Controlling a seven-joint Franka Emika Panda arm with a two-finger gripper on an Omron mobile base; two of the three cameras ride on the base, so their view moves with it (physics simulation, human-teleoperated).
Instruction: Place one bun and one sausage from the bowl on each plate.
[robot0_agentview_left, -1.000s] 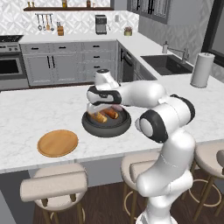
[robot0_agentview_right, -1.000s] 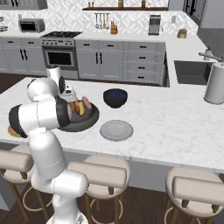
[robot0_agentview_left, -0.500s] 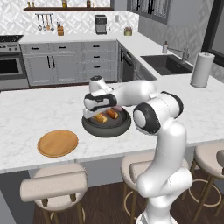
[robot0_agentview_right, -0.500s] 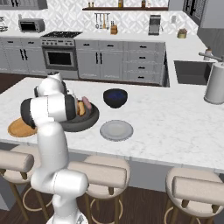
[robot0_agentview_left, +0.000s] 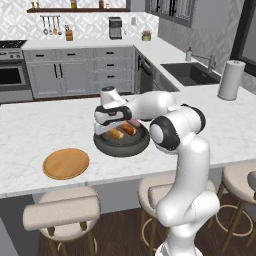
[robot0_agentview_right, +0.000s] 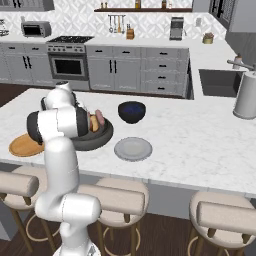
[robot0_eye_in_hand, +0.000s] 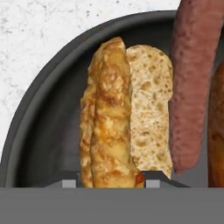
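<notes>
The tabletop (robot0_agentview_left: 40, 120) spreads out all round my claw (robot0_agentview_left: 111, 131), and both plates on it are bare: the wooden plate (robot0_agentview_left: 66, 163) lies well off to the claw's near left, the grey plate (robot0_agentview_right: 133, 148) well off on its other side past the bowl (robot0_agentview_left: 121, 145), so nothing of the task is delivered yet

A second ago my arm was already stretched low above the bowl; since then it has hardly moved. In the hand view one bun (robot0_eye_in_hand: 124, 118) lies lengthwise straight ahead, its near end sitting between my two finger tips (robot0_eye_in_hand: 68, 183), which flank it closely. I cannot tell whether they already press on it or are only closing (the grip looks close, not proven)

A reddish sausage (robot0_eye_in_hand: 192, 83) lies just beside that bun, on the far side from the bowl's wall

I judge this the first pick, so lifting the bun clear comes next
</notes>
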